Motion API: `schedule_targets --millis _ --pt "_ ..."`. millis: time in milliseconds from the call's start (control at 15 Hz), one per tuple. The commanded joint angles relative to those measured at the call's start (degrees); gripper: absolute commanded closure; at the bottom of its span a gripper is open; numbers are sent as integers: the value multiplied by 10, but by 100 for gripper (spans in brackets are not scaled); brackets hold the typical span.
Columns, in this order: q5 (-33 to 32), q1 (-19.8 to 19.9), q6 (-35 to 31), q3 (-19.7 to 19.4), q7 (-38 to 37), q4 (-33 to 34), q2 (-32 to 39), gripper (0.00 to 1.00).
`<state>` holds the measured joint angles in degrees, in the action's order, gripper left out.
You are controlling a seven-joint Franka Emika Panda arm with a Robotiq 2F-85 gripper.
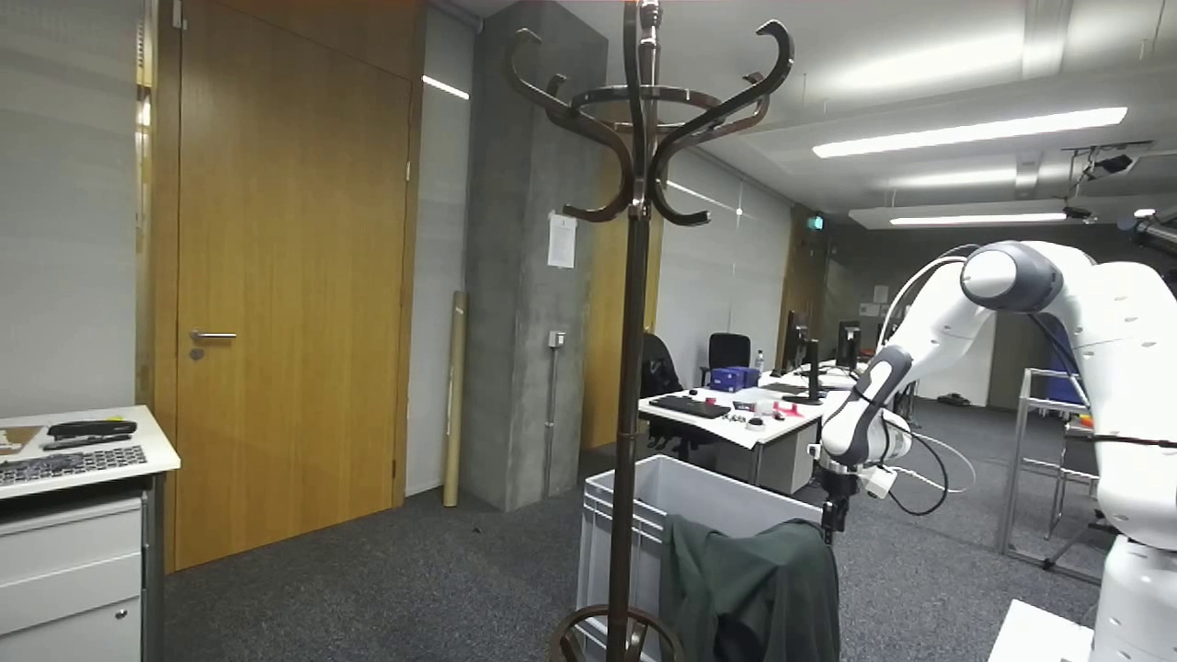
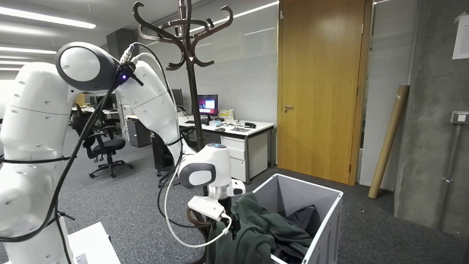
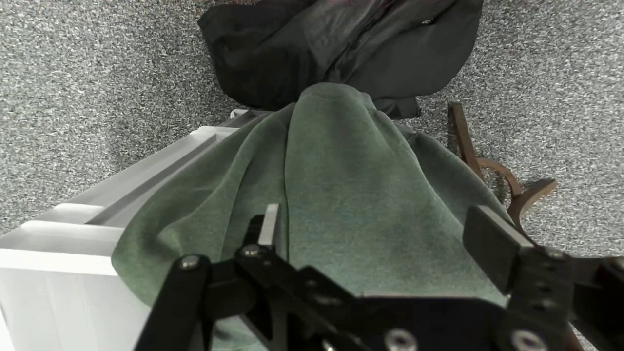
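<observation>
Green garment (image 3: 351,195): soft, matte, fleecy-looking cloth in long folds, ribbed-looking band at one end in the wrist view. Draped over rim of crate (image 2: 329,231), part hanging outside, part slumped inside. Jaws spread wide above it, nothing clasped; flat rectangular pads (image 3: 269,225) well apart, green cloth showing between them in the wrist view. Can't tell if tips touch. Crate: hard grey plastic, deep rectangular box, straight rim, ribbed outer walls. Dark clothes (image 2: 304,216) crumpled in it beside the green. Black fabric (image 3: 341,48) past the banded end in the wrist view: smooth, slight sheen, long crease or seam; speckled grey carpet (image 3: 97,97) around.

In the way: coat stand (image 1: 631,368), glossy dark brown, curled hooks, ring lower down, just beside the crate; pole cuts across the crate in an exterior view. White arm (image 2: 154,99), smooth rounded shells, hides part of that pole in an exterior view. Around, further off: flat wooden door (image 1: 294,294), bare concrete pillar (image 1: 533,368), round brown tube (image 1: 454,395) leaning near it, white-topped desk (image 2: 263,126) with monitor (image 2: 207,105).
</observation>
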<state>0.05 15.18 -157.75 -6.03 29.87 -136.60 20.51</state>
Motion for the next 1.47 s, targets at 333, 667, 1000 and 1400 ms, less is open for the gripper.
schedule_targets --millis 333,667,1000,1400 --pt "1 30 -79 40 -9 15 47 0" --pt "0 46 -86 55 -18 40 67 0" --pt "-5 44 -81 55 -30 67 86 0" --pt "-12 41 -76 58 -32 82 97 50"
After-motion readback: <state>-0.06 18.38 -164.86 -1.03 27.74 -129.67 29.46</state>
